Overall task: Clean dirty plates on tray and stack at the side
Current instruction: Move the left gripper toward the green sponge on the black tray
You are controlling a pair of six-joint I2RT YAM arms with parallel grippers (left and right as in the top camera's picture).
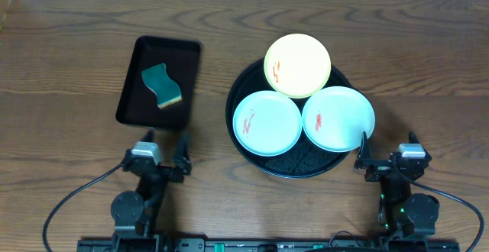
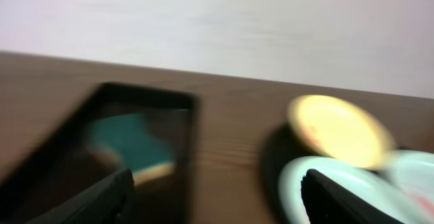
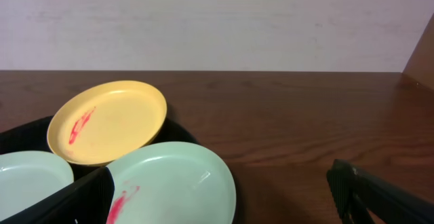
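Note:
Three dirty plates lie on the round black tray [image 1: 298,169]: a pale yellow plate [image 1: 298,65] resting on the far rim, a light blue-green plate [image 1: 267,124] at the left and a white plate [image 1: 338,119] at the right. Each has a red-orange smear. My left gripper [image 1: 166,142] is open and empty, near the table's front, left of the tray. My right gripper [image 1: 388,150] is open and empty, just right of the tray. The right wrist view shows the yellow plate [image 3: 108,122], white plate [image 3: 176,183] and blue-green plate [image 3: 27,180] ahead of my open right gripper [image 3: 224,203].
A rectangular black tray [image 1: 136,99] at the left holds a teal and yellow sponge [image 1: 162,85]. The blurred left wrist view shows this tray [image 2: 173,136] and sponge [image 2: 129,142] ahead of my left gripper [image 2: 217,197]. Cables run along the table's front edge.

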